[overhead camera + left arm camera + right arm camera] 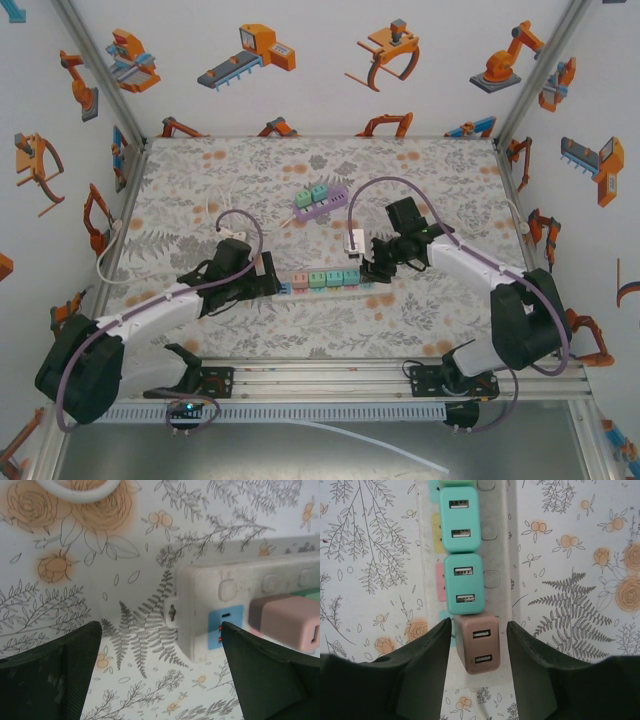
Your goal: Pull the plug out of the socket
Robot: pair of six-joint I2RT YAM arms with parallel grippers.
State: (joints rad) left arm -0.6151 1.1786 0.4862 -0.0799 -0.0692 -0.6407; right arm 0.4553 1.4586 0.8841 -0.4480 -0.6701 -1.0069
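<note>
Right wrist view puts the right end effector (478,624) nearest, its fingers set narrow on either side of the brownish-pink USB plug (479,652), which sits in the end socket of the white power strip (506,555). A sliver of strip shows on each side, so I cannot tell whether the pads bear on the plug. Just beyond it stands a teal adapter (464,585), so close that a gap is hard to make out. At the strip's other end, the left end effector (160,630) hangs wide, the end cap between its fingers and nothing gripped. That looks like the main risk: with the strip unheld, a pull would likely lift the whole strip off the counter (200,180) instead of freeing the prongs. A shallow or lopsided pinch could also slip off the smooth casing, and a tilted pull could jam the prongs or knock the teal neighbour. Farther back lies a purple strip (322,203), well apart.
</note>
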